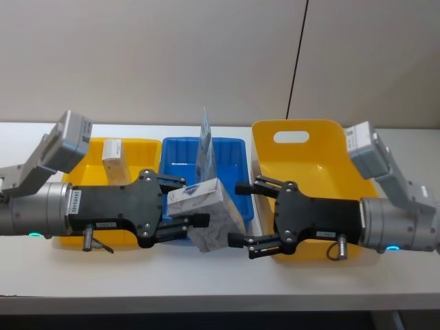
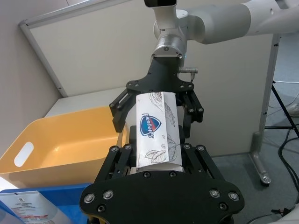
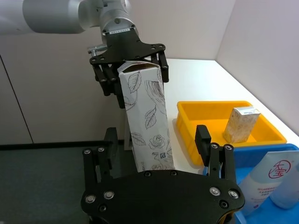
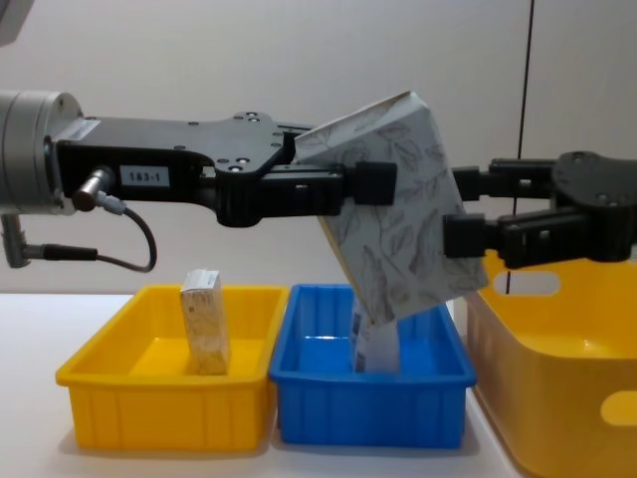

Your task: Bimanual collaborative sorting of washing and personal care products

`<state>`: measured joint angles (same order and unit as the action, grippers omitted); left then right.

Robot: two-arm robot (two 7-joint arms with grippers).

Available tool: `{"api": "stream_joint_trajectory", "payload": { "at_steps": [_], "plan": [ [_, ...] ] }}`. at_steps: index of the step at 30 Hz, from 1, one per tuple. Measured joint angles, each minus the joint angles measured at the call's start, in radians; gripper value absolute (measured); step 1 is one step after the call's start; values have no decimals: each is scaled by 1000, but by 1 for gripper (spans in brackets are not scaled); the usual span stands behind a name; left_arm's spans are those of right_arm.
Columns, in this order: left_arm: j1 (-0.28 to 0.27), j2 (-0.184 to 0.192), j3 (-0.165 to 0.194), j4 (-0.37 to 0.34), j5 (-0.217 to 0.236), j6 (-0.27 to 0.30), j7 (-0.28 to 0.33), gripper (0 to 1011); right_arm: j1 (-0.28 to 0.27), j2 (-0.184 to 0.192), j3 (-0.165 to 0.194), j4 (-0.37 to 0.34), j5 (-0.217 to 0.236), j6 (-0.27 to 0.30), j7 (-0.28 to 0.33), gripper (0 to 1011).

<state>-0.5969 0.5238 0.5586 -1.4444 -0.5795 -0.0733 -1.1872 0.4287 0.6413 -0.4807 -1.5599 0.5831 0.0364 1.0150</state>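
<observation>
My left gripper (image 1: 187, 201) is shut on a pale grey-beige box with leaf print, held tilted in the air above the front of the blue tray (image 1: 182, 155). The chest view shows the box (image 4: 398, 229) well above the trays. My right gripper (image 1: 240, 213) is open, with its fingers on either side of the box's free end (image 3: 147, 116), not closed on it. A light-blue and white tube (image 1: 204, 148) stands in the blue tray. A small beige carton (image 1: 112, 159) stands upright in the small yellow tray (image 1: 137, 148).
A large yellow basket (image 1: 323, 158) with a handle slot sits on the right, under my right arm. The three containers stand side by side on a white table (image 1: 206, 275), with bare tabletop in front of them and a wall behind.
</observation>
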Motion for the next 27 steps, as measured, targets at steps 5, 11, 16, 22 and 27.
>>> {"api": "stream_joint_trajectory", "payload": {
  "at_steps": [5, 11, 16, 22, 27],
  "plan": [
    [0, 0, 0, 0, 0, 0, 0, 378, 8, -9, -15, 2, -14, 1, -17, 1000],
    [0, 0, 0, 0, 0, 0, 0, 378, 21, -16, -33, 11, -25, 1, -21, 1000],
    [0, 0, 0, 0, 0, 0, 0, 378, 33, -21, -48, 20, -32, 1, -21, 1000],
    [0, 0, 0, 0, 0, 0, 0, 378, 45, -26, -62, 31, -40, -7, -17, 914],
    [0, 0, 0, 0, 0, 0, 0, 378, 53, -32, -72, 38, -48, -20, -18, 777]
  ]
}}
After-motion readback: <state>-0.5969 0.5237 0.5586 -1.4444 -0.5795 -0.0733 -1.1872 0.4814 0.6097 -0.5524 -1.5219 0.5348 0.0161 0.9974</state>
